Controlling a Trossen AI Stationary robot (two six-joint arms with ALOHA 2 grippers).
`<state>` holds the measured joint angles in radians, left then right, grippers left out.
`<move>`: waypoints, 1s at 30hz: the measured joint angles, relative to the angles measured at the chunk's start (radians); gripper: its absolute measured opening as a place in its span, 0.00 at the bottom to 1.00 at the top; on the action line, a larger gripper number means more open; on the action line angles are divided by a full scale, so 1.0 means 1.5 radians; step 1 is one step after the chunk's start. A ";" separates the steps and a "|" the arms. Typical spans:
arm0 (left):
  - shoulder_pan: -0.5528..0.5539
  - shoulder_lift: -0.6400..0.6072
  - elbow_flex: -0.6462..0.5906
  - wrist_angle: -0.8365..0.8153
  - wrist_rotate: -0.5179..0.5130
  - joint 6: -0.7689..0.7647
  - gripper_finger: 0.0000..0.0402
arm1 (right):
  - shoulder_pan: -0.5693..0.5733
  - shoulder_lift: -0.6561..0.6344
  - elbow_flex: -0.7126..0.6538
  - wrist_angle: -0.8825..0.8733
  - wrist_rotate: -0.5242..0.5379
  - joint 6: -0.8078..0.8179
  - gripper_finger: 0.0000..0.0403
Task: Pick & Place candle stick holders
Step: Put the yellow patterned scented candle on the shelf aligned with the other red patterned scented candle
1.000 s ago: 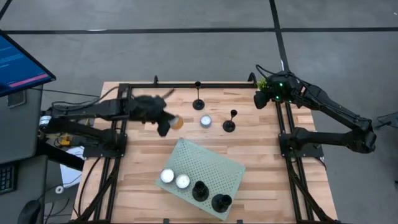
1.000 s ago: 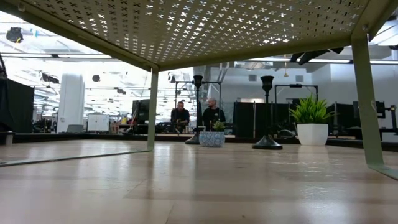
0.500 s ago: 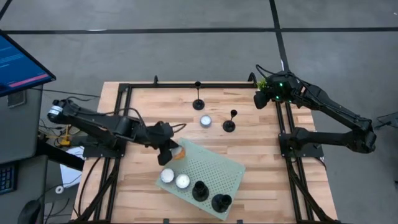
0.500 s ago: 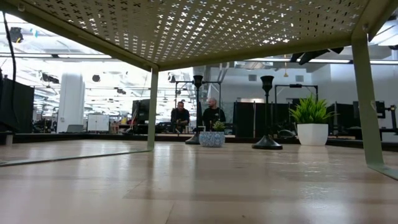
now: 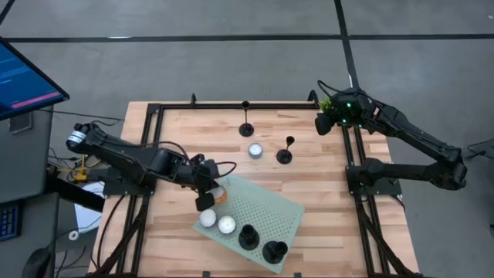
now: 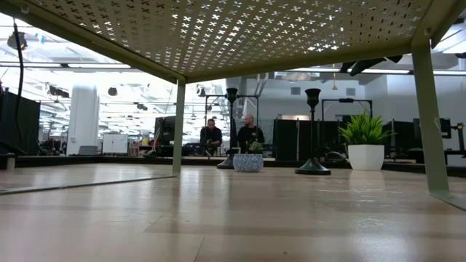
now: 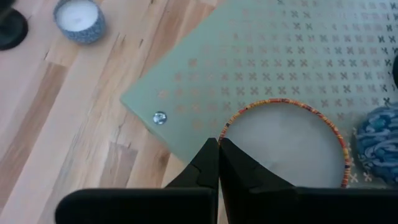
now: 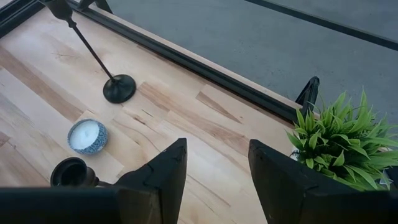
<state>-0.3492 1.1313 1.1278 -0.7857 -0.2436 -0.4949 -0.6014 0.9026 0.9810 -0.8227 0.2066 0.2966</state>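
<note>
- The left gripper [image 5: 205, 199] is seen over the near-left corner of a pale green perforated tray [image 5: 266, 202] on the wooden surface [image 5: 324, 193], its fingers [image 7: 208, 163] pressed together with the rim of a candle between them.
- In the left wrist view, a round candle with an orange-patterned rim [image 7: 283, 146] is shown on the tray with its rim between the closed fingertips, with a blue-patterned candle [image 7: 378, 144] beside it.
- Two candle stick holders [image 5: 248, 236] [image 5: 275, 251] are seen standing on the tray's near edge, next to two white tealight candles [image 5: 208, 218] [image 5: 226, 225].
- Two further candle stick holders [image 5: 246, 127] [image 5: 285, 154] are left standing on the bare surface beyond the tray, well apart from the left gripper, with a blue-cupped candle [image 5: 255, 150] between them.
- From the low view, those two holders [image 6: 231, 127] [image 6: 313, 131] are seen upright beneath the tray's raised underside; two people are visible in the room behind.
- The right gripper [image 5: 321, 123] is held at the far-right corner of the surface, its fingers [image 8: 163, 174] parted and empty, beside a small green plant [image 8: 339, 140].
</note>
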 joint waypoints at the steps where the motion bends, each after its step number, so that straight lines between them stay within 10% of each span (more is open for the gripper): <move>1: 0.000 0.002 0.000 -0.001 0.000 0.005 0.00 | 0.000 0.000 0.000 0.000 0.000 0.000 0.41; 30: 0.001 0.004 0.001 0.001 0.006 0.028 0.18 | 0.000 0.000 0.000 -0.009 -0.018 0.000 0.41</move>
<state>-0.3477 1.1374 1.1290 -0.7845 -0.2352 -0.4534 -0.6014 0.9024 0.9810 -0.8356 0.1791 0.2962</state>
